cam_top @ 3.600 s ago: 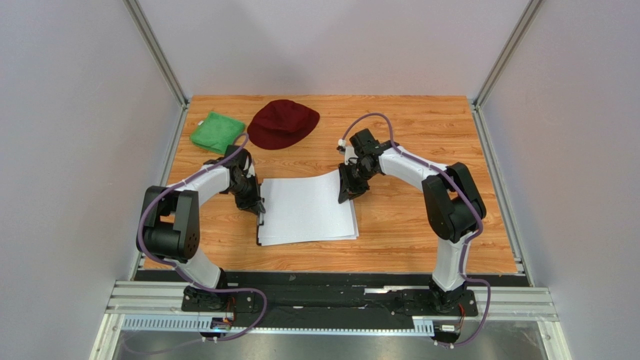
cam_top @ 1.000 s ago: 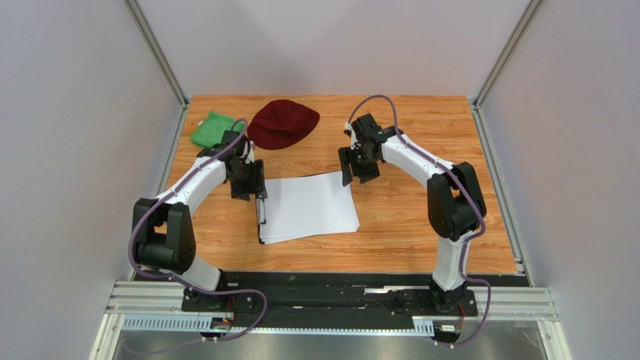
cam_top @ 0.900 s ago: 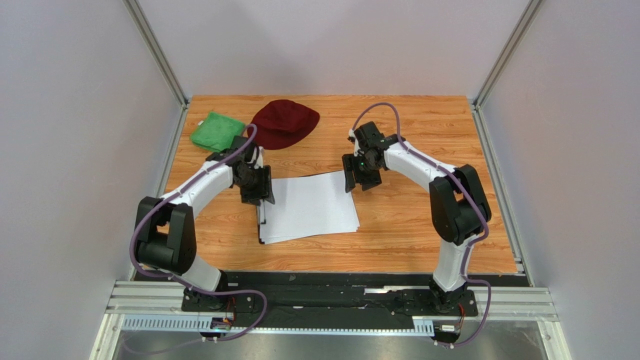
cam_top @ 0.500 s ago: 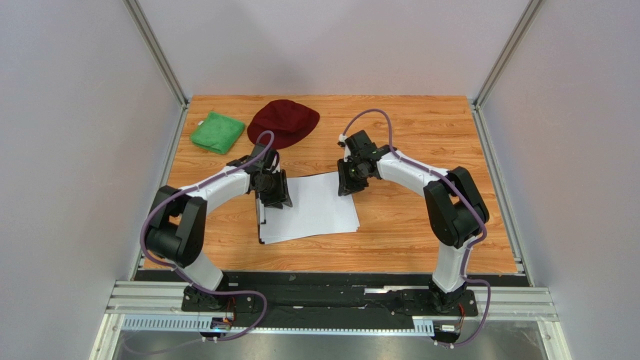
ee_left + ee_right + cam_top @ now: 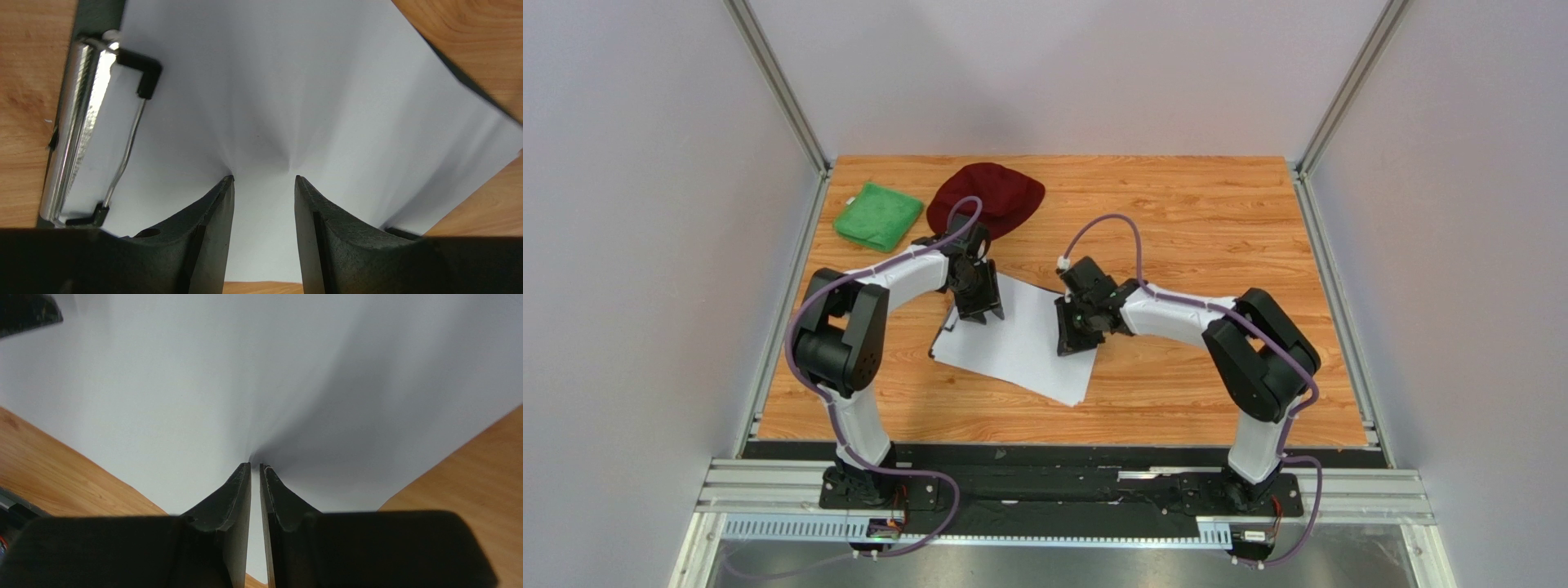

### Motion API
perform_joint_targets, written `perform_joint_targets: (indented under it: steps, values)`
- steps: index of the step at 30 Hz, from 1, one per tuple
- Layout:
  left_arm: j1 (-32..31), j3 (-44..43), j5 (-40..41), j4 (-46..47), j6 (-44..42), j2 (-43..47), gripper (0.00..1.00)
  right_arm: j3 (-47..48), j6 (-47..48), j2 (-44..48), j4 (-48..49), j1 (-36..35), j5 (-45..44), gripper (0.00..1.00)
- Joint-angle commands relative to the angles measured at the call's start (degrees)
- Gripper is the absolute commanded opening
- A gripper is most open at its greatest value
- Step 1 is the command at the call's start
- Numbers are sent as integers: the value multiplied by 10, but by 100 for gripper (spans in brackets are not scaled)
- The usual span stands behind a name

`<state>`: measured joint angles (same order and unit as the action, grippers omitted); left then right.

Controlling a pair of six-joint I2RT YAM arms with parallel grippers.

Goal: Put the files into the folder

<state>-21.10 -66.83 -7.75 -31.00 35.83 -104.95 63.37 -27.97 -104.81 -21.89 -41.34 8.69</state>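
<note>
The left claw [image 5: 264, 179] is held apart, its tips pressed onto the files [image 5: 294, 79] just beside the silver clip [image 5: 73, 128]. The right claw [image 5: 255, 465] is pinched together on the sheets' opposite end. The files are laid on the folder [image 5: 98, 15], askew on the bench [image 5: 1210, 221], their long axis running between the claws. A push toward the clip is judged to follow that axis, the left claw being nearer.
</note>
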Motion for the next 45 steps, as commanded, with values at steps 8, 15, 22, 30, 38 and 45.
perform_joint_targets:
  steps: [8,15,22,30,38,45]
  values:
    - [37,-102,-18,-48,-67,-90,52,21,-163,-21,131,-192,54,18]
    - [62,-108,-70,-16,-103,-95,62,94,-147,-62,172,-198,135,20]
    - [61,-60,-125,-19,-96,53,72,62,-13,93,-35,-124,-10,46]
    - [61,-38,-155,-54,-100,248,80,68,116,17,-40,45,47,77]
    - [61,-33,-191,-119,-123,366,83,75,123,-27,-29,47,19,78]
    - [60,-47,-220,-123,-99,404,83,11,-19,-13,77,-42,94,77]
